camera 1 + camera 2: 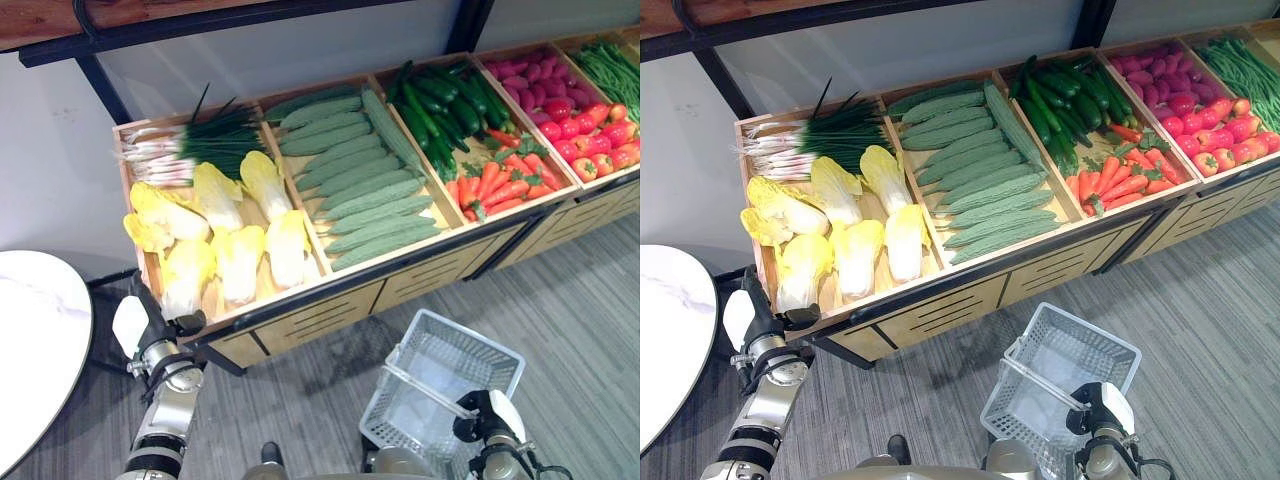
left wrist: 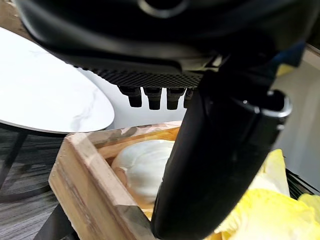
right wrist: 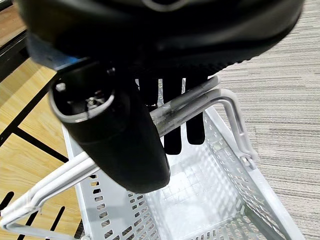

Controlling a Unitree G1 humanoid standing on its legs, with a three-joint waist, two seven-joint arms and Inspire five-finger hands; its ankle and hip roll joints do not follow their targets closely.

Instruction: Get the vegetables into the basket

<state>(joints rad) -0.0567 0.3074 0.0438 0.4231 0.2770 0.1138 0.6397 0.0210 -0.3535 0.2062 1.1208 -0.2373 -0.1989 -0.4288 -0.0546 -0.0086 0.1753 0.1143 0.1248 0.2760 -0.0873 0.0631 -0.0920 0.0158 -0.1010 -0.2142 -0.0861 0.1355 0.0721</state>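
I am looking down at a long wooden produce stand [image 1: 330, 300] running from 9 o'clock up toward 2 o'clock. Its leftmost bin is holding pale yellow napa cabbages [image 1: 240, 262] with a bunch of green spring onions [image 1: 190, 145] behind them. The next bin is carrying ridged green bitter gourds [image 1: 365, 195]; further along dark green cucumbers [image 1: 440, 105] are lying over orange carrots [image 1: 495, 185], then purple sweet potatoes [image 1: 530, 75] and red apples [image 1: 590, 135], with long green beans [image 1: 610, 65] at the far 2 o'clock end.

The white perforated plastic basket [image 1: 440, 360] is hanging at 5 o'clock, over grey carpet [image 1: 570, 320], and I am seeing nothing inside it. My right hand [image 3: 120, 135] is gripping its twin plastic handles [image 3: 190, 107], fingers curled over them and thumb closing underneath.

My left hand [image 1: 160, 325] is sitting at 8 o'clock, right at the front corner of the cabbage bin. From its wrist camera the fingers [image 2: 152, 97] are reading as straight and relaxed, holding nothing, the thumb hanging just above the nearest cabbage [image 2: 142, 167]; I cannot tell if it is touching. A round white marble-topped table [image 1: 35, 350] is standing at 9 o'clock.
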